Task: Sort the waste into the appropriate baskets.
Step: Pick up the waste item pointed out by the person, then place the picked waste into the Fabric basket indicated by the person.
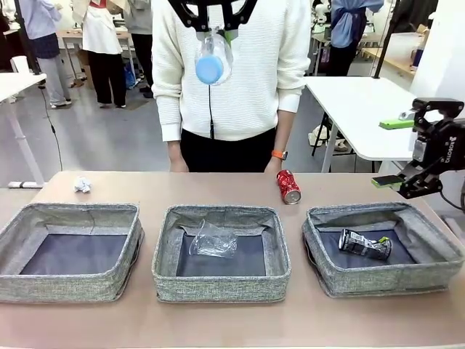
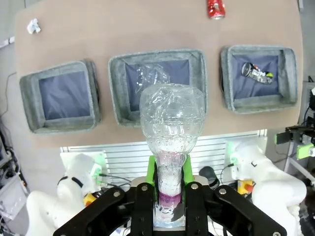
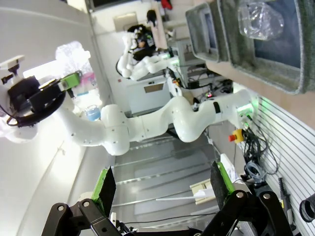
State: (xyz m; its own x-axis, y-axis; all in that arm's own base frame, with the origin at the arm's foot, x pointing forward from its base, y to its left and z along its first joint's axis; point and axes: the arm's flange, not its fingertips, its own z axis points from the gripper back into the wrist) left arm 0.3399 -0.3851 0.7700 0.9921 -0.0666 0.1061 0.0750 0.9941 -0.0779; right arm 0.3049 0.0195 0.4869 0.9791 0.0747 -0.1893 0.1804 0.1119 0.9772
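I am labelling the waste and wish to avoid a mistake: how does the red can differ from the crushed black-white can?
Place: the red can lies on the bare table, the black-white can inside the right basket. Shape: the black-white can is crushed, the red can looks rounder. Both lie on their sides.

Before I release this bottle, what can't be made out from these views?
- Front view: the left gripper is cut off by the top edge.
- Left wrist view: the bottle hides most of the middle basket's near wall.
- Front view: the print on the crushed can is too small to read.
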